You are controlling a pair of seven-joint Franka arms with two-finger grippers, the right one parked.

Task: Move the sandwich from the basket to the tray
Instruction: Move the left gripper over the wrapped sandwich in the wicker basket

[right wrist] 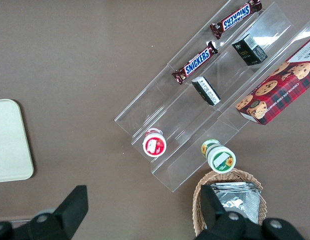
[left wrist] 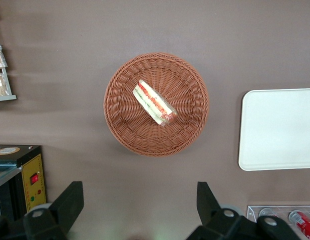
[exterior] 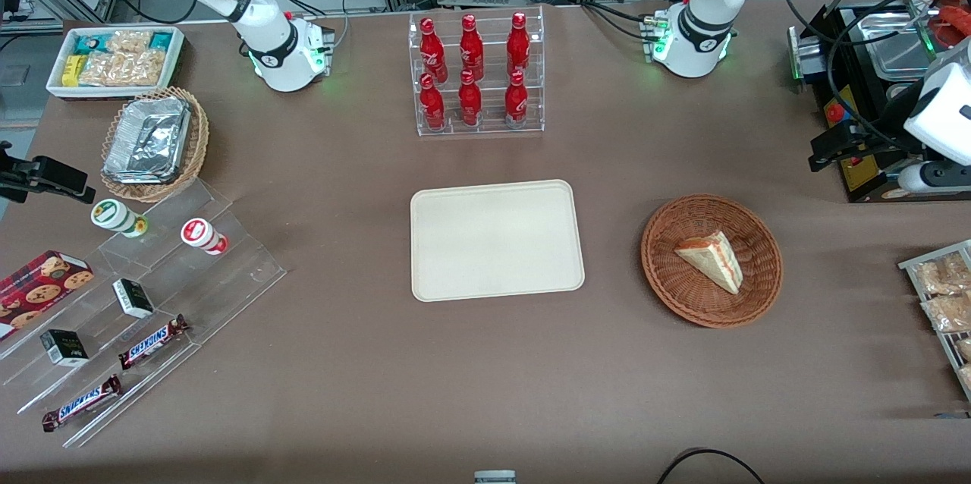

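High above the counter (exterior: pixel 531 363), the jaws of the gripper (left wrist: pixel 139 205) are held wide apart with nothing between them, well clear of the basket (left wrist: pixel 119 120). No grasp has been made: the sandwich (left wrist: pixel 155 102) is seen lying on its side in the basket's middle. Beside the basket, the tray (exterior: pixel 497 241) is seen bare. By this judgement the whole task is left: descent, grip, lift, carry, release.

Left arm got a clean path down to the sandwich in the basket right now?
Likely yes. The gripper hangs open above the table beside the basket, nothing held. The sandwich lies alone and uncovered in it, with nothing standing over the low rim. The tray sits apart.
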